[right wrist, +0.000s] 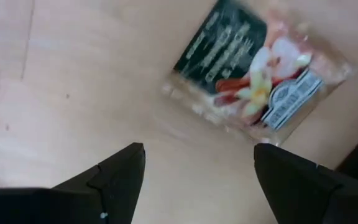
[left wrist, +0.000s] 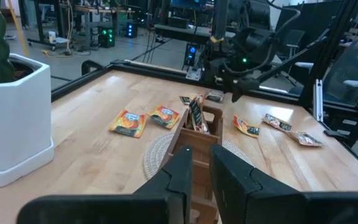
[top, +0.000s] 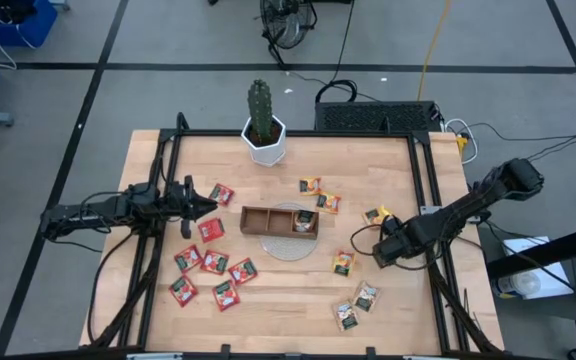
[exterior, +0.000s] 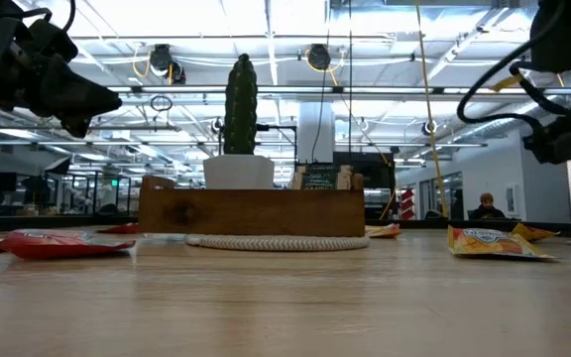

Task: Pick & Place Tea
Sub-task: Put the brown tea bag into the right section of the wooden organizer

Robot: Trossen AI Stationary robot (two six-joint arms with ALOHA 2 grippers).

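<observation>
The brown wooden tray [top: 280, 222] sits mid-table on a round woven mat [top: 290, 247], with a few tea sachets [top: 306, 222] standing in its right end. Red tea sachets [top: 213, 262] lie flat on the table left of the tray, and orange-yellow ones [top: 318, 195] to its right. My right gripper [right wrist: 199, 147] hangs open over the table's right part, pointing down. A beige sachet [right wrist: 260, 68] with a dark label lies flat on the wood just beyond its fingertips. My left gripper [left wrist: 201, 163] waits level, left of the tray and aimed at it, with a narrow gap between its fingers and nothing in it.
A cactus in a white pot [top: 265, 140] stands at the far edge behind the tray. More sachets [top: 356, 305] lie near the front right. Black frame rails [top: 426, 190] run along the table's sides. Bare wood lies in front of the tray.
</observation>
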